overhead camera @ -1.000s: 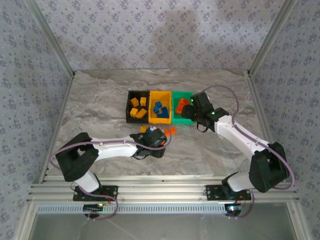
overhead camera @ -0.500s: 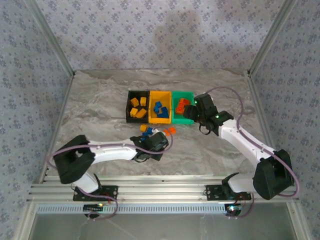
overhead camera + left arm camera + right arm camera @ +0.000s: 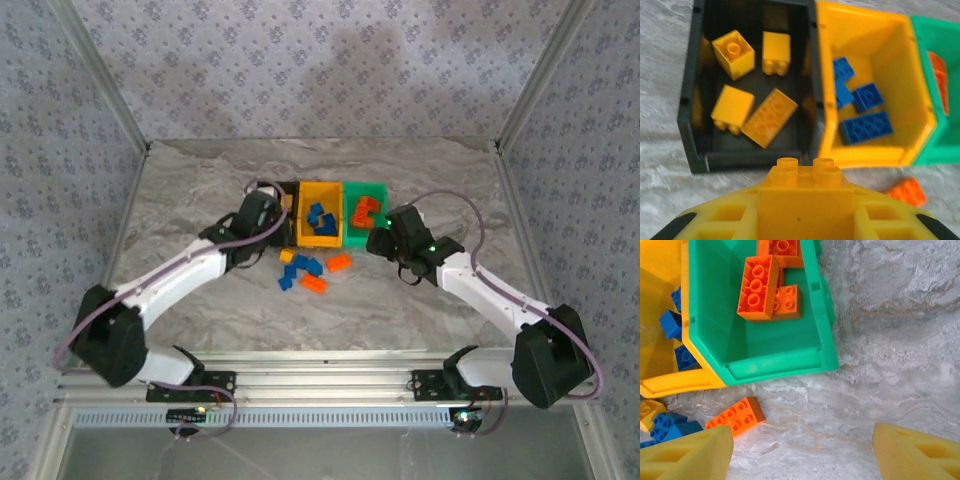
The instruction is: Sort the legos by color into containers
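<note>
Light reaches me soft and even, throwing a faint shadow on the back wall [image 3: 350,60]. Beyond the left fingers [image 3: 725,217] my feed blurs slightly; beyond the right fingers [image 3: 685,455] it is crisp.

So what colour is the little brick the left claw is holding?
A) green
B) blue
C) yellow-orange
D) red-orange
C: in the left wrist view, the left claw is closed on a small yellow-orange studded plastic brick, whose studs poke up between the claw's fingers.
</note>
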{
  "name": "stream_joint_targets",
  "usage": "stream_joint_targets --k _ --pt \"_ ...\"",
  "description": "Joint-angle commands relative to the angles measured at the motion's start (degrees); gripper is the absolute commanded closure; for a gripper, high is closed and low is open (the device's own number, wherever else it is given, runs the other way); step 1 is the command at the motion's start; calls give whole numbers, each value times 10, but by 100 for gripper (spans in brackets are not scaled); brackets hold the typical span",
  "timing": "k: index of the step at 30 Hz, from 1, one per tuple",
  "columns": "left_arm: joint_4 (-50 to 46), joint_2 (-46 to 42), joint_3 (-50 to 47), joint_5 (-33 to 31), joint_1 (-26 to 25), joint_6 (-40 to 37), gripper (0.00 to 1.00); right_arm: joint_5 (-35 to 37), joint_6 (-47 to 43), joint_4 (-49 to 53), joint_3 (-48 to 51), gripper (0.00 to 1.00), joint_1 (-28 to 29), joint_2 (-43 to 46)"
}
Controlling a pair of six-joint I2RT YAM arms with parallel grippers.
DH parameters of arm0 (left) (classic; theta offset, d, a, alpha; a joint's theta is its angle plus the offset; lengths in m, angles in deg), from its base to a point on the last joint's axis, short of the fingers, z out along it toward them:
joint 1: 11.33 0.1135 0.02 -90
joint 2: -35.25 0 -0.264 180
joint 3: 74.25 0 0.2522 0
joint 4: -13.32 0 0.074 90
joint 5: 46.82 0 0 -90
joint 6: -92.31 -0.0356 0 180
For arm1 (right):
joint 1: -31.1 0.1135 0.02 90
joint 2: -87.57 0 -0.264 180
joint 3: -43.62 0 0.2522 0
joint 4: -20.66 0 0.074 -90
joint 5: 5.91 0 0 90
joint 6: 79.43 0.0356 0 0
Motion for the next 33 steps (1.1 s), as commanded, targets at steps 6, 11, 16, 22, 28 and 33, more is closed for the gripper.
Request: stream_joint_targets --k 6,11,16,22,28,33 --pt "-2 172 151 7 62 -35 75 28 25 14 42 25 24 44" --pt "-32 242 217 4 80 -35 68 24 30 14 60 24 35 61" --pt "-46 250 243 16 82 -32 41 14 30 7 66 23 46 61" --pt "-27 159 210 44 64 -23 10 -6 21 -20 59 22 57 35" --pt "18 3 81 59 8 0 1 -18 -1 -43 21 22 94 -41" --pt "38 -137 -71 37 -51 49 0 -35 -37 -65 -31 23 144 -122"
